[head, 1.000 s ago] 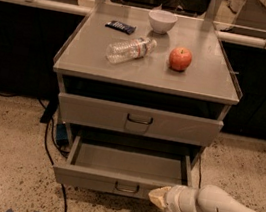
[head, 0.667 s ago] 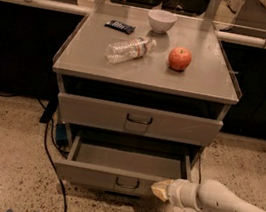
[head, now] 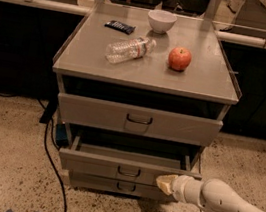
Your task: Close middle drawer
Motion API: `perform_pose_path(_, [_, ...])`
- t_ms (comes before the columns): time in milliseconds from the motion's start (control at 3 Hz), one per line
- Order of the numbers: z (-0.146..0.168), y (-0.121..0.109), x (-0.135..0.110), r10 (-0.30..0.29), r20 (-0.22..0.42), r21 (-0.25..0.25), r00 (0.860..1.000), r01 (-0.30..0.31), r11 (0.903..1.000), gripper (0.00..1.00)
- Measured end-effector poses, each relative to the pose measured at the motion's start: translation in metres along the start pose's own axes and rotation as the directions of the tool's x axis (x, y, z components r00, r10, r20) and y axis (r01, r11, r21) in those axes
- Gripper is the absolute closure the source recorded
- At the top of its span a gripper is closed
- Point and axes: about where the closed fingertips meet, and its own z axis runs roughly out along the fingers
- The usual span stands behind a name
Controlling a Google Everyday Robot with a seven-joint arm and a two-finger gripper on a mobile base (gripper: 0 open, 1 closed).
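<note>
The middle drawer [head: 93, 163] stands partly open. The gripper [head: 164, 183] touches its front panel right of the handle [head: 128, 171], jaws seemingly pinched together. A cable [head: 48, 152] trails left; apple [head: 180, 58], bottle [head: 130, 49] and bowl [head: 161, 20] sit on the cabinet top [head: 80, 56].

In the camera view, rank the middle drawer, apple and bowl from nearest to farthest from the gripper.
1. The middle drawer: the gripper is at its front, right side.
2. The apple: up top, right side.
3. The bowl: up top, at the back.
</note>
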Motion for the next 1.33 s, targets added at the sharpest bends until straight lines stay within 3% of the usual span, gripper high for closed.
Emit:
perform_pose_path(667, [0.013, -0.024, -0.014, -0.034, -0.023, 0.049, 0.999, 0.035, 0.9982, 1.0])
perform_pose_path(1000, [0.033, -0.04, -0.029, -0.08, -0.049, 0.064, 0.996, 0.083, 0.9945, 1.0])
perform_pose_path(1333, [0.034, -0.04, -0.029, -0.08, -0.049, 0.064, 0.996, 0.084, 0.9944, 1.0])
